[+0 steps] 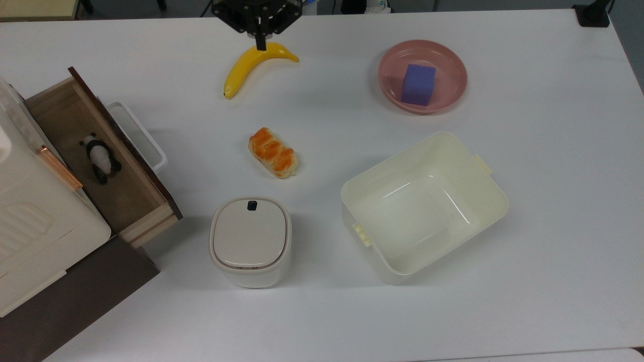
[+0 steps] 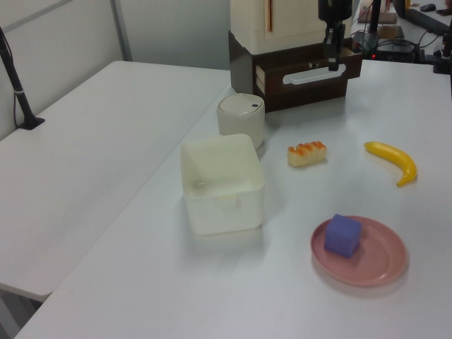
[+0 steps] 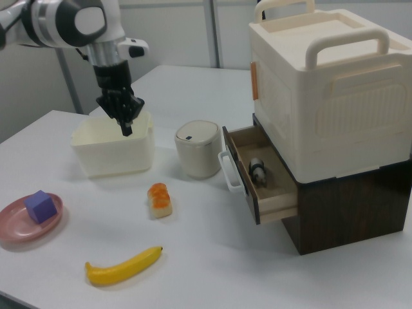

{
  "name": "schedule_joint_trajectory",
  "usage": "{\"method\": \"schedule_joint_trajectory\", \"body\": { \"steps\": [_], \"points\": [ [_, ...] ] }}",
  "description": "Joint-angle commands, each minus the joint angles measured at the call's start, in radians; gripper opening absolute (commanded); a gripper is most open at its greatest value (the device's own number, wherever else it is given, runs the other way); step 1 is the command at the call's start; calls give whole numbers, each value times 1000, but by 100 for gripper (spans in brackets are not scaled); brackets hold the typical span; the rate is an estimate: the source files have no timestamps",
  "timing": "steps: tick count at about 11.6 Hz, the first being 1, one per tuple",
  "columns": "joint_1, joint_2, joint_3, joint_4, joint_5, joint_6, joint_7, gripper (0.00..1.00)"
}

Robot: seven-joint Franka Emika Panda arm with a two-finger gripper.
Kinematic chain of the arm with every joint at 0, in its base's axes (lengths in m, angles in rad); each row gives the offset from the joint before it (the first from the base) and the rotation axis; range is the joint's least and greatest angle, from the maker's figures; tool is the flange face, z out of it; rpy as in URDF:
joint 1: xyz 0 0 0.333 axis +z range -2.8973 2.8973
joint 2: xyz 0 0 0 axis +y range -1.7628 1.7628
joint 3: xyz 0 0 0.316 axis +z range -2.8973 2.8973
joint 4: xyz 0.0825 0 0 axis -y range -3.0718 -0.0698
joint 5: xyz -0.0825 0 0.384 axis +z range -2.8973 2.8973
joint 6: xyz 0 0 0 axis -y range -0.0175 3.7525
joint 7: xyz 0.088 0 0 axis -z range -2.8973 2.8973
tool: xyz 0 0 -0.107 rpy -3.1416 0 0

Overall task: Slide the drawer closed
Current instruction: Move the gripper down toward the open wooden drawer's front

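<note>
The drawer point(image 1: 128, 193) stands pulled out of the dark cabinet at the top view's left. It is light wood with a dark brown front point(image 2: 311, 83) and a white loop handle point(image 1: 142, 133). A small panda toy point(image 1: 100, 158) lies inside it. The right view has the open drawer point(image 3: 278, 193) at centre right, handle point(image 3: 226, 168) facing left. My gripper point(image 1: 261, 42) hangs at the table's far edge over the banana's end, well apart from the drawer, shut on nothing. It also appears as the gripper point(image 3: 127, 129) and the gripper point(image 2: 332, 62).
A banana point(image 1: 254, 63), a bread piece point(image 1: 273, 152) and a white lidded bin point(image 1: 250, 240) lie to the right of the drawer in the top view. A cream open tub point(image 1: 495, 196) and a pink plate point(image 1: 443, 55) holding a purple cube point(image 1: 418, 84) sit to the top view's right. A cream case point(image 3: 335, 96) tops the cabinet.
</note>
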Motion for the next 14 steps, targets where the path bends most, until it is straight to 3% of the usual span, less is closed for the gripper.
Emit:
{"method": "schedule_joint_trajectory", "body": {
  "steps": [1, 4, 11, 14],
  "points": [
    [-42, 12, -9, -43, -3, 26, 104, 0],
    [-102, 64, -9, -61, -5, 90, 150, 0],
    [-232, 206, -10, -58, -14, 308, 523, 0],
    [-263, 214, -10, -58, -15, 406, 560, 0]
  ]
}}
